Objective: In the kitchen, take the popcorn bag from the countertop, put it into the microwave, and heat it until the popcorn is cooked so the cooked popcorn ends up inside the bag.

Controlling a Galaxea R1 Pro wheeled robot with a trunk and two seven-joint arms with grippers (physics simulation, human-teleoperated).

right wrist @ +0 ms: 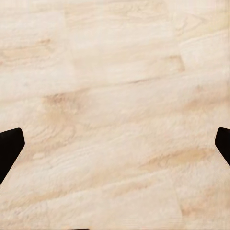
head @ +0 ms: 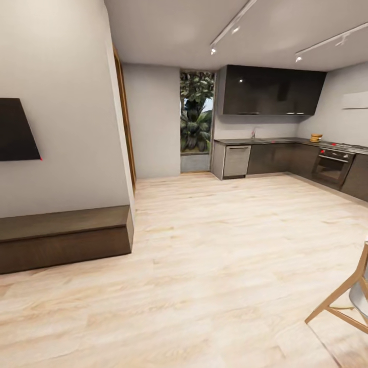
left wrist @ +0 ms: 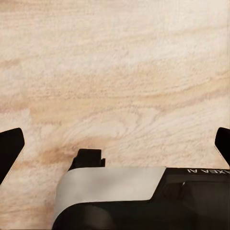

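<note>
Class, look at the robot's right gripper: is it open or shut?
Open. In the right wrist view the right gripper has its two dark fingertips far apart, with only wood floor between.

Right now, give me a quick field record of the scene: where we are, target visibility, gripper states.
location: open wood floor, facing the kitchen across the room
countertop: far right, along the wall
popcorn bag: small tan object on the countertop, too distant to confirm
microwave: cannot pick it out at this distance
built-in oven: under the countertop
near obstacles: wooden chair at lower right; low dark bench at left
left gripper: open, empty, above the floor
right gripper: open, empty, above the floor
</note>
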